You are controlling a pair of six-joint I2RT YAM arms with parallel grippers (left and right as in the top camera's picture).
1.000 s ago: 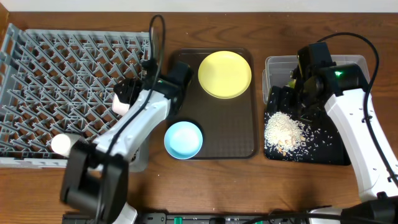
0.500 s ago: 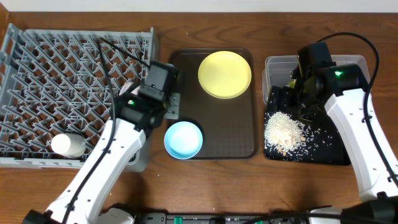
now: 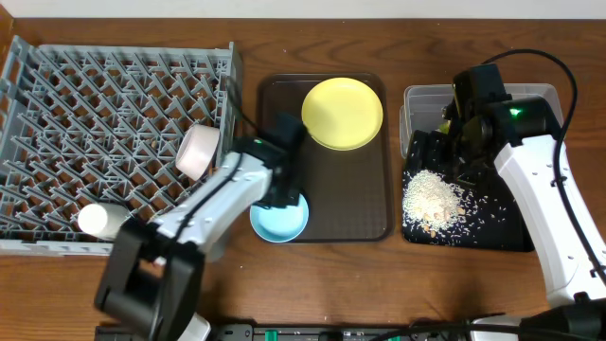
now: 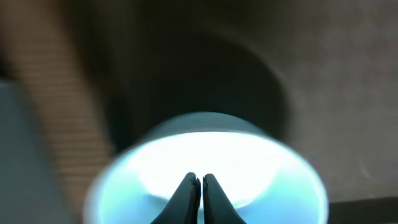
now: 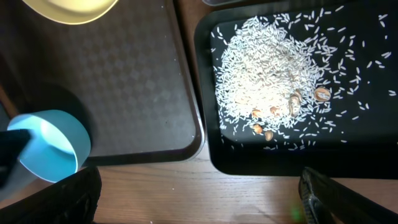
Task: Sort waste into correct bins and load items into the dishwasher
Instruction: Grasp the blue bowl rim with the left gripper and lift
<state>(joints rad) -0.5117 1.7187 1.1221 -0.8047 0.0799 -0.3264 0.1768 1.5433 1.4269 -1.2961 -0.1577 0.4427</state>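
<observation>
Since the earlier frames the left arm has left the dish rack [image 3: 57, 114], which sits to the left of the dark-brown serving tray [image 3: 365, 204], and has swung over the tray's near-left corner. The white bowl [image 3: 197, 152] it carried a second ago is now free of it and lies tilted among the pegs, by the rack wall nearest the tray. The small white cup [image 3: 99, 220] lies at almost the same spot by the middle of the rack's near side. The left jaws, open a second ago, have come together. The right arm, the yellow plate [image 3: 342, 114] and the light-blue bowl [image 3: 279, 218] have not moved.

The left arm reaches from the table's near edge diagonally up to the tray, its wrist bent down above the light-blue bowl, which stands on the tray's near-left corner. In the wrist view the left gripper [image 4: 200, 182] points into the bowl's hollow, its two dark fingers pressed flat against each other with nothing seen between them.

The right arm rises along the side right of the tray and bends in above the black tray [image 3: 511, 242], which lies just right of the serving tray. The right gripper [image 5: 198, 186] hangs there with its fingers spread wide and empty. The rice crumbs [image 3: 431, 197] lie heaped in the black tray's end nearest the serving tray, with grains scattered around. The clear tub [image 3: 540, 95] stands behind the black tray. The yellow plate rests on the serving tray's far end.
</observation>
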